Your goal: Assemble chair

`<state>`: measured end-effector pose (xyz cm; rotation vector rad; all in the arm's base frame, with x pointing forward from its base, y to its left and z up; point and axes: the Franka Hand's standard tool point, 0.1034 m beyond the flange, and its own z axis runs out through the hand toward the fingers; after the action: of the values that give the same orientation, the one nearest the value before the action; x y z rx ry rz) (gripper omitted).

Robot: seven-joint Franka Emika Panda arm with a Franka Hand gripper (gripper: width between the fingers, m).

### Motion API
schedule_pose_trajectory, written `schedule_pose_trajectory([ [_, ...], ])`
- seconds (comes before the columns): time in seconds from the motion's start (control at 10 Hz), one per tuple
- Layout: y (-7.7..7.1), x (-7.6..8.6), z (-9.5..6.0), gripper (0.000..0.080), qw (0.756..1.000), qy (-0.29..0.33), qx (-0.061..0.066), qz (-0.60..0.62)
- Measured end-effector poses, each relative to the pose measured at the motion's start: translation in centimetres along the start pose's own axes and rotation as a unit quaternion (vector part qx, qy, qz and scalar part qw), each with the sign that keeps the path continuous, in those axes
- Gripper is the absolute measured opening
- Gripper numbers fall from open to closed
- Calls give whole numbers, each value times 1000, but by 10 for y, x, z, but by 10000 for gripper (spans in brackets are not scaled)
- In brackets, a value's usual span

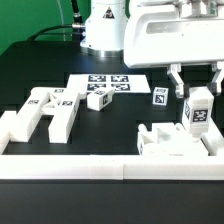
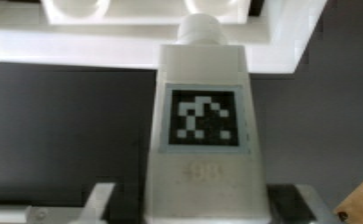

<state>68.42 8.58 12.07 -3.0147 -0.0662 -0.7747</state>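
Observation:
My gripper (image 1: 196,90) is shut on a chunky white chair bar (image 1: 198,113) at the exterior view's right. The bar stands upright and carries a square black-and-white tag. It hangs just above a partly built white chair piece (image 1: 172,141) that rests against the border wall. In the wrist view the bar (image 2: 204,110) fills the middle, its rounded peg end pointing toward a bright white panel (image 2: 151,50). The gripper (image 2: 203,206) clamps the bar, with dark fingers (image 2: 110,200) on both sides. Other chair parts lie at the left: an H-shaped group of blocks (image 1: 45,110).
The marker board (image 1: 108,84) lies flat at the middle back. A small tagged block (image 1: 97,98) and another small tagged piece (image 1: 158,97) stand near it. The long low white border wall (image 1: 100,166) runs along the front. The robot's base (image 1: 103,30) is behind.

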Motion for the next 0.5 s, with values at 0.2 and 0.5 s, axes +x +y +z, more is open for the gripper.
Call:
schedule_pose_trajectory([
  [0.2,-3,-4,4,291,1000,-3,1,-4],
  [0.5,-4,-8,7,291,1000,-7,0,-9],
])
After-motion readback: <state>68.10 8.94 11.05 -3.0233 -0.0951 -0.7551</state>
